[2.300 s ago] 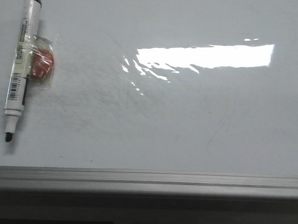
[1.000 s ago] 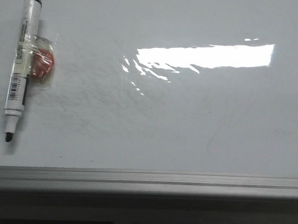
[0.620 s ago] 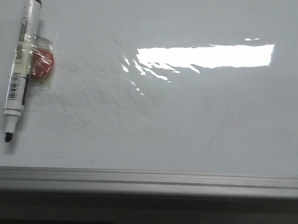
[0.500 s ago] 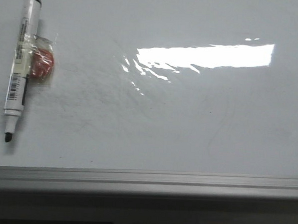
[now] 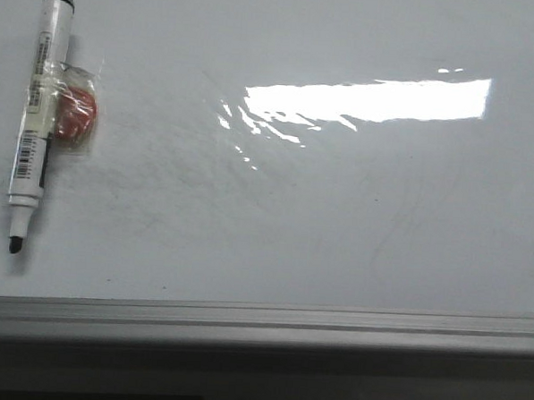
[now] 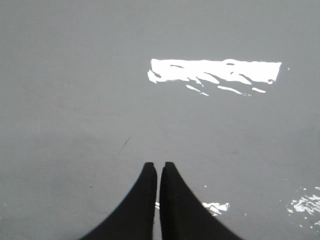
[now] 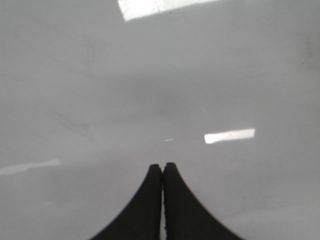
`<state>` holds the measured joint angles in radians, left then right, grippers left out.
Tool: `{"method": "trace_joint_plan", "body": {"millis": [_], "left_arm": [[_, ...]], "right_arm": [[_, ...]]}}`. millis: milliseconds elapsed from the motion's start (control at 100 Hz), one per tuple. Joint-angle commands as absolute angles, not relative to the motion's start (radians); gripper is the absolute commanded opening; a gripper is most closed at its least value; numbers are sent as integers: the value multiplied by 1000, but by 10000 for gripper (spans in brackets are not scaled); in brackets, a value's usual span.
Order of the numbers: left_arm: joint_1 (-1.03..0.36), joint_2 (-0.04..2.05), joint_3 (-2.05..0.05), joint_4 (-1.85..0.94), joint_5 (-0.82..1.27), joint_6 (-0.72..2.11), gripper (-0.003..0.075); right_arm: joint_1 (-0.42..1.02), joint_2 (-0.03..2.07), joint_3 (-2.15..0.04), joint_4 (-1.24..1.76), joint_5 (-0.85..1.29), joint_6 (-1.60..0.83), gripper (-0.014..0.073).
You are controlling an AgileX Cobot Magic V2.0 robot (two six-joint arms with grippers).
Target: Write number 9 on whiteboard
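Observation:
The whiteboard (image 5: 337,222) fills the front view, glossy white with faint grey smears, a bright light reflection (image 5: 366,98) and a grey metal frame (image 5: 261,318) along its near edge. No number 9 shows on it. An uncapped black-tipped marker (image 5: 36,116) lies on the board at the far left, tip toward the near edge. Neither gripper shows in the front view. My left gripper (image 6: 158,165) is shut and empty over bare board (image 6: 75,100). My right gripper (image 7: 162,165) is shut and empty over bare board (image 7: 225,75).
A red object in a clear wrapper (image 5: 74,116) lies against the marker's right side. Below the frame there is a dark gap (image 5: 258,379). A short thin dark streak (image 6: 124,145) marks the board ahead of the left fingers.

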<state>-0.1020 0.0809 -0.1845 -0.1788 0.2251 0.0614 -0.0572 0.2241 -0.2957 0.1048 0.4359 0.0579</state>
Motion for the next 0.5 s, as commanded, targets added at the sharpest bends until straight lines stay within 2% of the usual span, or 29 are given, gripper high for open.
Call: {"method": "trace_joint_plan", "body": {"millis": [0, 90, 160, 230, 280, 340, 390, 490], "left_arm": [[-111, 112, -231, -196, 165, 60, -20], [-111, 117, -231, -210, 168, 60, -7], [-111, 123, -231, -232, 162, 60, 76], [-111, 130, -227, -254, 138, 60, 239], [-111, 140, -227, -254, 114, 60, 388], [-111, 158, -225, -262, 75, 60, 499], [-111, 175, -225, -262, 62, 60, 522], [-129, 225, -227, -274, 44, 60, 482]], "right_arm": [[-50, 283, -347, 110, 377, 61, -63], [-48, 298, -347, 110, 365, 61, -63], [-48, 298, -347, 110, 363, 61, -63], [-48, 298, -347, 110, 361, 61, -63], [-48, 298, -347, 110, 361, 61, -63], [-48, 297, -347, 110, 363, 61, -64], [-48, 297, -347, 110, 363, 61, -63], [-48, 297, -347, 110, 365, 61, -63]]}}
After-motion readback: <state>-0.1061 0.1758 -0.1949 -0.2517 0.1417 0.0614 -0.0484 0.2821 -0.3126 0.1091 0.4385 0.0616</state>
